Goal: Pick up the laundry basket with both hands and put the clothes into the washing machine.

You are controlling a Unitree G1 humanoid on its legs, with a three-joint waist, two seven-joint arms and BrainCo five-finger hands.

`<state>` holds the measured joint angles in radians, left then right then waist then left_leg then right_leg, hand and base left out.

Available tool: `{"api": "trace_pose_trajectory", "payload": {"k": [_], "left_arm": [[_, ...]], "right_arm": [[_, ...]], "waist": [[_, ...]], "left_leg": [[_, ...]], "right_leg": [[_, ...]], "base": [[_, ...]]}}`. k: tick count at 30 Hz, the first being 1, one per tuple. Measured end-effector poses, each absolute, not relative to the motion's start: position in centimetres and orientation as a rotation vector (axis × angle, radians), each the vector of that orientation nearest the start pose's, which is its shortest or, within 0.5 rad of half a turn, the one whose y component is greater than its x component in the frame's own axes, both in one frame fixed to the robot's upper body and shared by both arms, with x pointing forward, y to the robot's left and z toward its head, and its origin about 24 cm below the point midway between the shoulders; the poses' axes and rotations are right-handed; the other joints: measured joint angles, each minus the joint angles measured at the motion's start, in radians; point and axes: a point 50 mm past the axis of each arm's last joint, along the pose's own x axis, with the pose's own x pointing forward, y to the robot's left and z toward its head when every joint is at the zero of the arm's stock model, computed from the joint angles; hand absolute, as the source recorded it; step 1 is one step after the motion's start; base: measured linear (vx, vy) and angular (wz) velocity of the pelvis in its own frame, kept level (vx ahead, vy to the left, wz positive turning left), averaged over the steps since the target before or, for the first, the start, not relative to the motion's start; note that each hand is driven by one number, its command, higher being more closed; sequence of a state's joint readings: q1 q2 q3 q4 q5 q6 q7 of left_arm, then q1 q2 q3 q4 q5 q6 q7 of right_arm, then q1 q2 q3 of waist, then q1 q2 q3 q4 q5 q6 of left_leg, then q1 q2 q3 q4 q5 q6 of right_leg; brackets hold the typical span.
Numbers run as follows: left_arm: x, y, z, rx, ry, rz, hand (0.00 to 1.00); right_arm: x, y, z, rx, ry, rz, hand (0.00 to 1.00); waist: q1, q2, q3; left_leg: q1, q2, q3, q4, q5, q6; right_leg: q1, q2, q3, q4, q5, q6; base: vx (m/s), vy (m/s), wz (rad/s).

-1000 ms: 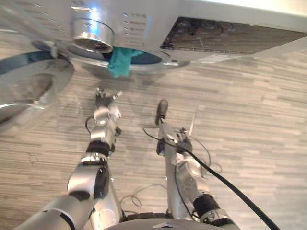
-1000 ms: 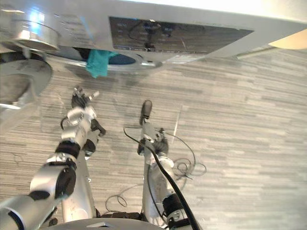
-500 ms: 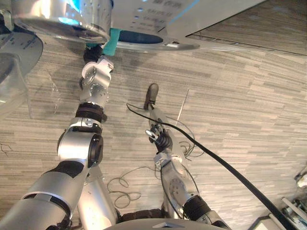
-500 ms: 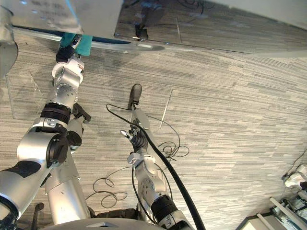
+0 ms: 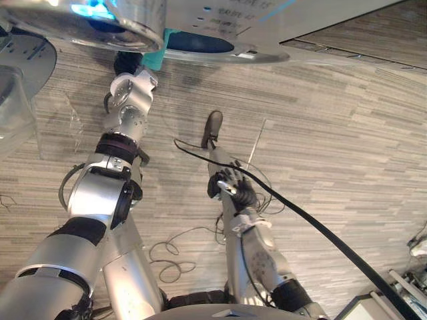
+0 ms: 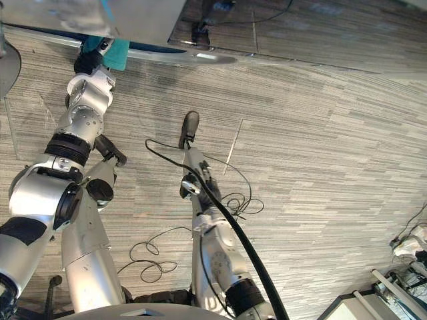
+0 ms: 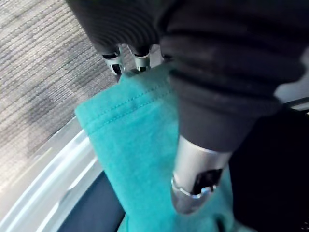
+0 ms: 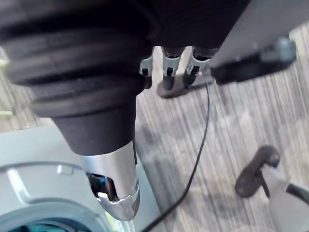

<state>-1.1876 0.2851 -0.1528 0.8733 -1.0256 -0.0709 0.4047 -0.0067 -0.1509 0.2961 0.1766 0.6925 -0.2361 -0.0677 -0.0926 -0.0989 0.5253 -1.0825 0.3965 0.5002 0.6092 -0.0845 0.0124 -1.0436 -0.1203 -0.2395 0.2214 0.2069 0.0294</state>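
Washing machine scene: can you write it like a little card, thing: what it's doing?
washing machine: door open
cloth: teal, hanging out of the machine's opening
left hand: at the opening, against the cloth
right hand: low over the floor, holding nothing
floor: grey, striped

Drum opening [image 5: 200, 46] partly blocked by teal cloth [image 7: 140, 140] hung over rim [image 7: 58, 169]; open door [image 5: 19, 73] stood at left; floor [image 5: 333, 153] below left free.

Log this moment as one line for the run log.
left hand at teal cloth, washing machine opening | right hand low, open, empty | cloth hanging out
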Motion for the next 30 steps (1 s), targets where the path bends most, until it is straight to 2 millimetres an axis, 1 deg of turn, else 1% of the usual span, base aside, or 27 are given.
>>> {"api": "trace_pose_trajectory", "payload": {"k": [1,3,5,6,7,8,9,10,11,12,13,14,15,16,18,19,23,27,30], "left_arm": [[41.9,14.3,24.0,-0.643,-0.139,0.151,0.00],[41.9,14.1,23.9,-0.640,-0.121,0.136,0.00],[41.8,14.0,23.2,-0.640,-0.091,0.130,0.00],[41.7,13.9,22.5,-0.642,-0.075,0.130,0.00],[41.2,13.6,21.6,-0.646,-0.076,0.120,0.00],[40.7,12.7,21.7,-0.637,-0.124,0.070,0.00],[39.8,11.0,24.1,-0.610,-0.255,-0.034,0.00],[39.5,10.5,25.1,-0.611,-0.296,-0.065,0.00],[38.2,9.2,29.6,-0.611,-0.474,-0.176,0.00],[38.4,10.4,31.5,-0.558,-0.561,-0.163,0.00],[38.5,11.9,31.6,-0.566,-0.575,-0.123,0.00],[38.1,13.1,32.7,-0.626,-0.619,-0.096,0.00],[37.4,13.2,34.1,-0.688,-0.666,-0.108,0.00],[37.1,13.3,34.5,-0.688,-0.699,-0.130,0.00],[37.2,13.3,33.9,-0.731,-0.678,-0.110,0.00],[36.9,12.9,34.3,-0.767,-0.694,-0.133,0.00],[37.0,12.0,33.8,-0.820,-0.671,-0.148,0.00],[37.1,12.4,33.8,-0.834,-0.667,-0.129,0.00],[37.3,12.9,33.6,-0.801,-0.670,-0.099,0.00]], "right_arm": [[24.2,-13.6,1.0,0.489,0.071,0.062,0.00],[23.8,-14.3,0.7,0.443,0.079,0.058,0.00],[23.8,-14.3,0.5,0.441,0.094,0.057,0.00],[23.7,-14.3,0.4,0.439,0.105,0.057,0.00],[23.5,-14.4,0.1,0.438,0.119,0.057,0.00],[23.2,-14.4,-0.2,0.436,0.131,0.056,0.00],[23.0,-14.3,-0.4,0.421,0.141,0.070,0.00],[22.9,-14.2,-0.5,0.415,0.143,0.074,0.00],[22.8,-14.1,-0.7,0.399,0.149,0.084,0.00],[22.8,-13.8,-0.8,0.401,0.151,0.099,0.00],[22.8,-13.7,-0.8,0.404,0.148,0.104,0.00],[22.8,-13.8,-0.8,0.403,0.145,0.096,0.00],[22.9,-13.9,-0.9,0.402,0.146,0.090,0.00],[22.9,-13.9,-0.9,0.404,0.146,0.088,0.00],[22.9,-13.9,-0.9,0.404,0.146,0.085,0.00],[22.9,-13.9,-0.9,0.405,0.145,0.084,0.00],[22.8,-14.2,-1.0,0.405,0.146,0.071,0.00],[22.4,-14.7,-1.2,0.408,0.149,0.050,0.00],[22.2,-14.9,-1.4,0.408,0.157,0.038,0.00]], "waist": [[0.002,0.000,0.000],[0.008,0.001,0.001],[0.010,0.001,0.001],[0.012,0.001,0.001],[0.015,0.002,0.001],[0.018,0.002,0.001],[0.017,0.002,0.001],[0.014,0.002,0.001],[0.006,0.002,0.001],[-0.012,0.002,0.001],[-0.025,0.002,0.001],[-0.028,0.002,0.001],[-0.026,0.002,0.001],[-0.027,0.002,0.001],[-0.022,0.002,0.001],[-0.025,0.002,0.001],[-0.024,0.002,0.001],[-0.027,0.003,0.001],[-0.030,0.003,0.001]], "left_leg": [[0.002,0.002,0.003,0.005,-0.002,0.003],[0.011,0.003,0.004,0.012,-0.003,0.005],[0.036,0.003,0.013,0.012,-0.005,0.009],[0.056,0.002,0.024,0.009,-0.008,0.013],[0.087,-0.001,0.034,0.010,-0.015,0.013],[0.121,-0.003,0.048,0.007,-0.022,0.015],[0.142,-0.004,0.054,0.003,-0.025,0.017],[0.146,-0.004,0.054,0.001,-0.025,0.017],[0.154,-0.004,0.054,-0.002,-0.034,0.018],[0.155,-0.004,0.055,-0.002,-0.044,0.013],[0.155,-0.003,0.060,-0.003,-0.046,0.014],[0.154,-0.001,0.071,-0.009,-0.046,0.013],[0.154,-0.003,0.074,-0.013,-0.044,0.011],[0.154,-0.001,0.074,-0.010,-0.039,0.006],[0.153,0.005,0.074,0.001,-0.035,0.008],[0.154,0.006,0.074,0.002,-0.035,0.008],[0.153,0.003,0.074,0.004,-0.038,0.011],[0.151,0.005,0.074,0.018,-0.049,0.013],[0.151,0.006,0.074,0.019,-0.053,0.014]], "right_leg": [[0.001,0.001,0.005,0.001,0.001,0.002],[0.009,0.001,0.009,0.007,0.003,0.001],[0.029,0.004,0.013,0.008,0.004,0.000],[0.041,0.003,0.021,0.008,0.002,0.003],[0.064,0.003,0.035,0.006,0.004,0.008],[0.087,0.003,0.046,-0.001,0.005,0.010],[0.111,0.003,0.051,-0.018,0.014,0.016],[0.118,0.004,0.050,-0.025,0.015,0.015],[0.136,0.003,0.046,-0.049,0.019,0.012],[0.146,0.003,0.044,-0.071,0.023,0.007],[0.146,0.002,0.043,-0.080,0.024,0.006],[0.145,0.002,0.038,-0.101,0.025,0.006],[0.146,0.001,0.036,-0.109,0.033,0.005],[0.146,0.000,0.032,-0.109,0.049,0.006],[0.145,0.005,0.030,-0.106,0.059,0.007],[0.145,0.004,0.027,-0.101,0.060,0.007],[0.142,0.004,0.019,-0.090,0.059,0.009],[0.140,0.004,0.027,-0.091,0.058,0.009],[0.140,0.002,0.031,-0.091,0.056,0.009]], "base": [[-0.02,-0.030,-0.10],[-0.02,-0.030,-0.03],[-0.02,-0.043,0.00],[-0.01,-0.043,-0.09],[-0.01,-0.037,-0.16],[-0.01,-0.038,-0.20],[-0.01,-0.028,-0.13],[-0.02,-0.030,-0.09],[-0.03,-0.025,-0.10],[-0.03,-0.025,-0.13],[-0.02,-0.027,-0.19],[-0.01,-0.041,-0.14],[-0.01,-0.055,-0.08],[0.00,-0.051,-0.01],[0.02,-0.052,-0.05],[0.02,-0.047,-0.02],[0.01,-0.041,0.04],[-0.01,-0.036,-0.06],[-0.01,-0.024,-0.02]]}}
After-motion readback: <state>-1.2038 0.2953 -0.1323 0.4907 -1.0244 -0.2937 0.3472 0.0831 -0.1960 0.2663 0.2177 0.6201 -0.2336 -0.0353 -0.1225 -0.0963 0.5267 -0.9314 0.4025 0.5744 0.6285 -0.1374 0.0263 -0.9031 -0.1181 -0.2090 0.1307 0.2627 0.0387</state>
